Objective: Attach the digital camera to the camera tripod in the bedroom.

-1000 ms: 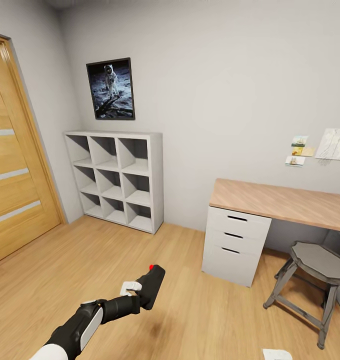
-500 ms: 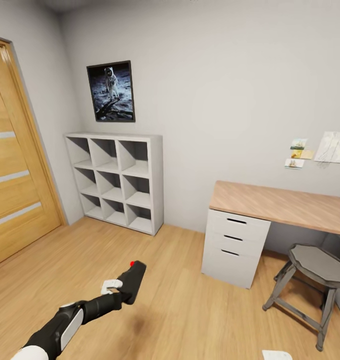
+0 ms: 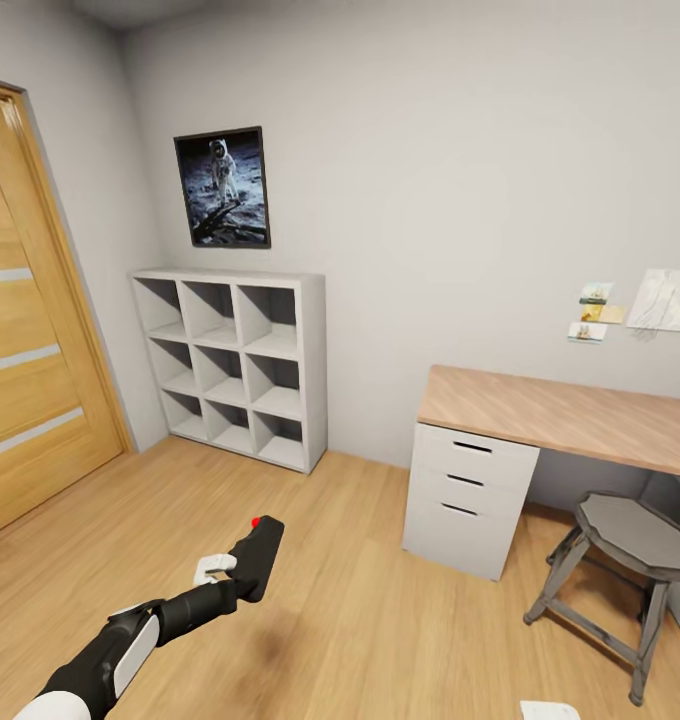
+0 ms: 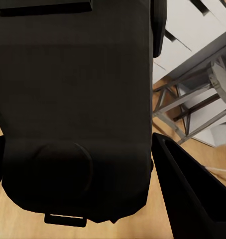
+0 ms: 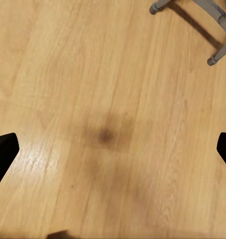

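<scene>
The digital camera (image 3: 259, 556), a small matte-black box with a red button (image 3: 255, 521) on top, hangs above the wood floor at the lower left of the head view. My left gripper (image 3: 242, 570) is shut on it, at the end of my black and white forearm. In the left wrist view the camera's black body (image 4: 73, 99) sits between the dark fingers (image 4: 187, 194). My right gripper (image 5: 115, 147) is open over bare floor with nothing between its fingertips. The camera tripod is out of view.
A white cube shelf (image 3: 235, 365) stands against the far wall under a framed astronaut picture (image 3: 223, 188). A wooden door (image 3: 30, 360) is at left. A desk (image 3: 570, 405) with white drawers (image 3: 470, 495) and a grey stool (image 3: 620, 560) stand at right.
My left arm has carried the camera leftward and a little away from me in the head view. The whole picture has shifted slightly, so the head camera moved too.
</scene>
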Controlling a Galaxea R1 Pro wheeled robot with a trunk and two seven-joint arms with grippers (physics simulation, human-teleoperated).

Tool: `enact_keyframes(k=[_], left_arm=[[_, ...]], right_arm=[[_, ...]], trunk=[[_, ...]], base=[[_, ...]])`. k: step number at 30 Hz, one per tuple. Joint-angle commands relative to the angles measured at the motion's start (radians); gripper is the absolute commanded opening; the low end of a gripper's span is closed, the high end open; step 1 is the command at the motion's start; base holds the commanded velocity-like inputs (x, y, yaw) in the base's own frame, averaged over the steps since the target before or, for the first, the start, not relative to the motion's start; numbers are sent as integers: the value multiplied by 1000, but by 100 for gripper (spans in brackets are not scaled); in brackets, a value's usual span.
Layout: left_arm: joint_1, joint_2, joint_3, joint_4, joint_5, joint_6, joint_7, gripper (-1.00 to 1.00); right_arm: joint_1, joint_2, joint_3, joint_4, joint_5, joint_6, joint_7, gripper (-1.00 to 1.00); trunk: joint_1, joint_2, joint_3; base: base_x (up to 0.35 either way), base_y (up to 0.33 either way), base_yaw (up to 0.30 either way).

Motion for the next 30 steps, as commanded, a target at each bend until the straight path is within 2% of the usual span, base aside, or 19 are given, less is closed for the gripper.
enact_keyframes(k=[1, 30], left_arm=[[-1, 1, -3, 0, 10, 8, -2, -100], [-1, 0, -2, 2, 11, 7, -2, -100]], right_arm=[[-1, 0, -2, 3, 2, -6, -2, 100], [-1, 1, -2, 3, 2, -7, -1, 100]], trunk=[[-4, 7, 2], [-115, 210, 93]], base=[[0, 0, 0], [0, 0, 0]])
